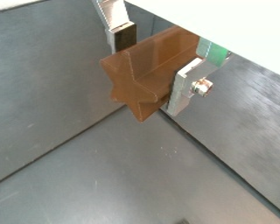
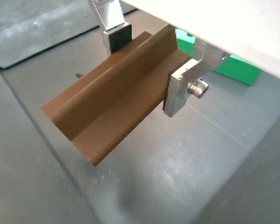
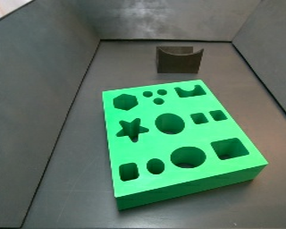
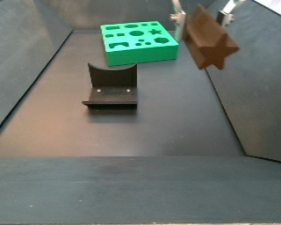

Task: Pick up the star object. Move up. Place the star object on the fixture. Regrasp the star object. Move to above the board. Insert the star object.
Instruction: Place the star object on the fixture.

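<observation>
Right now my pincer (image 1: 154, 66) is clamped on the reddish-brown chunky star object (image 1: 149, 77), holding it high in the air. Below, the dark grey scooped fixture (image 4: 110, 88) sits empty, near the bright green slab board (image 4: 138, 41).

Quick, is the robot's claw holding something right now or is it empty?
Gripper: closed on the brown star piece, held up in the air beside the side wall, away from the green board and the dark fixture.

Pincer (image 1: 154, 63): flat silver plates, dark pads, screw.
</observation>
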Available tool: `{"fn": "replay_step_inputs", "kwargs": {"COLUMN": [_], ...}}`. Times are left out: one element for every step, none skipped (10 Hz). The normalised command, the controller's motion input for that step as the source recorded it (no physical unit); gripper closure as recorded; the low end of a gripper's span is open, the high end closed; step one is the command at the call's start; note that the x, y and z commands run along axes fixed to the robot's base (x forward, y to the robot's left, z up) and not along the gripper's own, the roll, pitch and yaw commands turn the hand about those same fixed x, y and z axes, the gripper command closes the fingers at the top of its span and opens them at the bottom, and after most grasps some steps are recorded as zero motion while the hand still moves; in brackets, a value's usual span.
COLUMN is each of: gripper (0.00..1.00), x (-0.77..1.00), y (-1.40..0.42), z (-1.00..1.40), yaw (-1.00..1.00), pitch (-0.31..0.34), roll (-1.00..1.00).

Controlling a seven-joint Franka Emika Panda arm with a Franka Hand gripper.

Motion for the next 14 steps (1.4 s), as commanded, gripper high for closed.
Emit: {"fn": "replay_step_inputs", "kwargs": {"gripper": [1.00,1.00,1.00,1.00,1.00,1.00,1.00,1.00,1.00,1.00,1.00,1.00,1.00,1.00], "x": [1.00,1.00,1.00,1.00,1.00,1.00,1.00,1.00,1.00,1.00,1.00,1.00,1.00,1.00], "y": [-0.17,-0.16,-0.15,-0.13,-0.12,-0.11,-0.10,-0.09,-0.08,-0.61,-0.60,-0.43,-0.38,-0.28], "z": [0.06,0.05,0.05,0.04,0.04,0.04,0.04,0.03,0.03,-0.16,-0.17,-0.13,-0.12,-0.09], "yaw": [-0.04,-0.02,-0.01,0.01,0.01,0.01,0.01,0.02,0.02,-0.10,-0.11,-0.11,-0.11,-0.11], "pitch": [0.090,0.105,0.114,0.133,0.138,0.140,0.137,0.135,0.137,-0.035,-0.034,-0.028,-0.021,-0.001], "roll": [-0.12,-0.12,-0.12,-0.11,-0.11,-0.09,-0.09,-0.09,-0.09,-1.00,-1.00,-1.00,-1.00,-1.00]}}
